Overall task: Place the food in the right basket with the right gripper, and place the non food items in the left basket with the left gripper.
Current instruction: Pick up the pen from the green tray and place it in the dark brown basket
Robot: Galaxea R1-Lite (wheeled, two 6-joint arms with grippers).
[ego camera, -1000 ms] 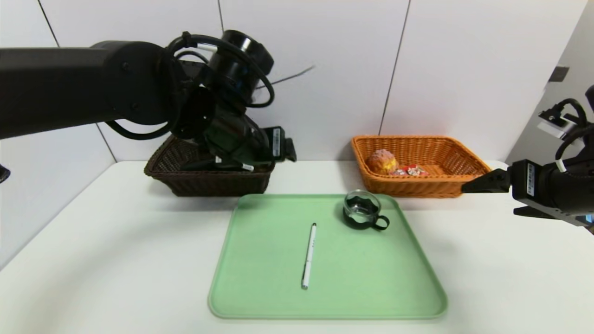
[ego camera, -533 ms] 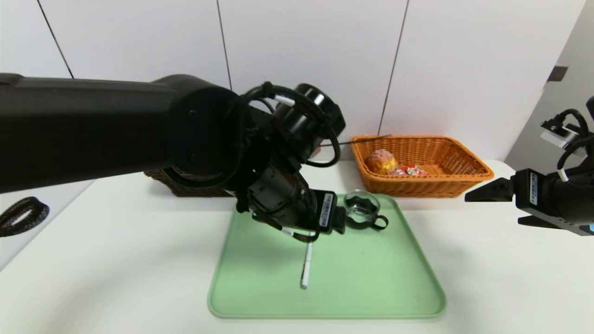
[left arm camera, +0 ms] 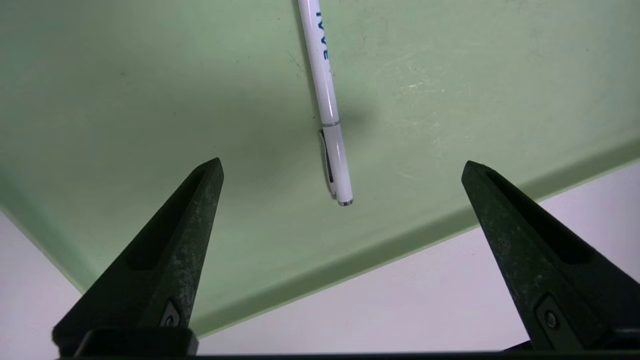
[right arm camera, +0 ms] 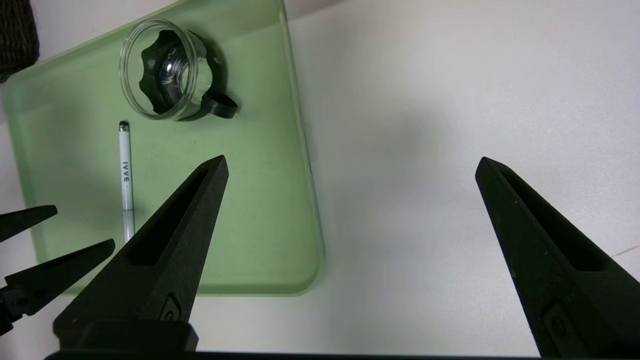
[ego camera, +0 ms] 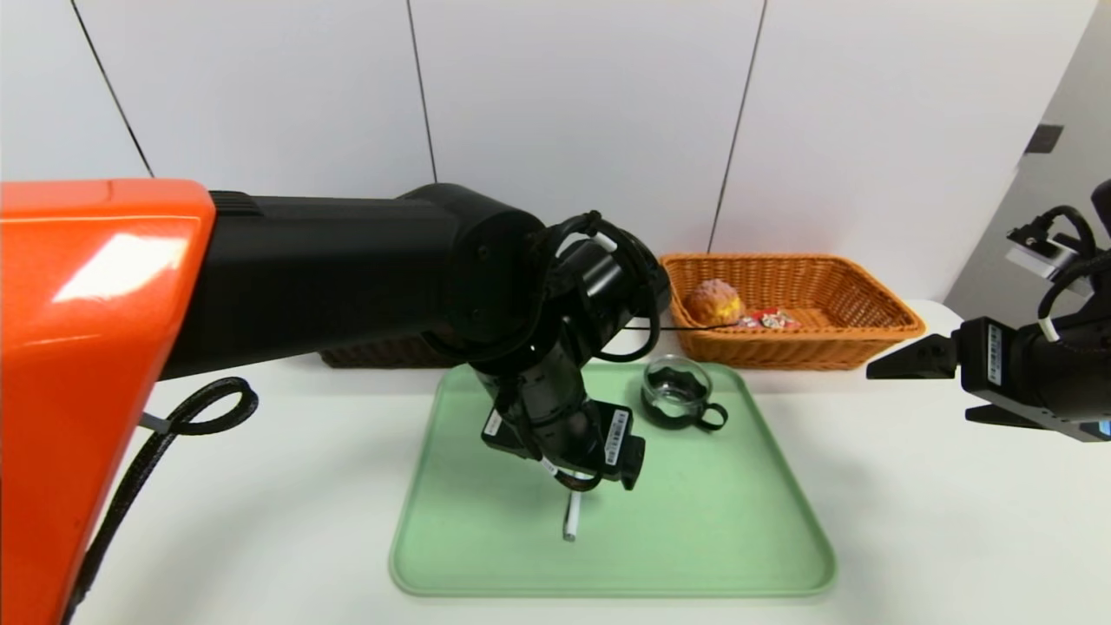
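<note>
Dark-brown wicker first: the left basket (ego camera: 382, 352) sits at ten o'clock from the green tray (ego camera: 746, 538), mostly hidden behind the left arm. The left gripper (left arm camera: 342, 170) hangs over the white pen (left arm camera: 326, 95), fingers spread wide, the pen's capped end lying between them but not touched. Here's the risk as I read it: a slim, round, smooth pen lying flat on a slick tray can roll or skid away if one finger meets it first, and pointed tips closing low may scrape the tray. Gripped near its end, it could tip in the grasp.

Moving right, the glass cup (ego camera: 676, 392) with its black handle stands upright at the tray's one o'clock corner, apart from the pen, not blocking this reach. It waits for the left side too.

Beyond it at two o'clock, the orange right basket (ego camera: 877, 299) already holds the bun (ego camera: 714, 301) and the red-and-white wrapped sweets (ego camera: 768, 320). A thin cable from the left arm crosses its near rim; snagging seems possible.

Far right, the right gripper (ego camera: 903, 369) is parked over bare white table, spread wide, holding nothing.
</note>
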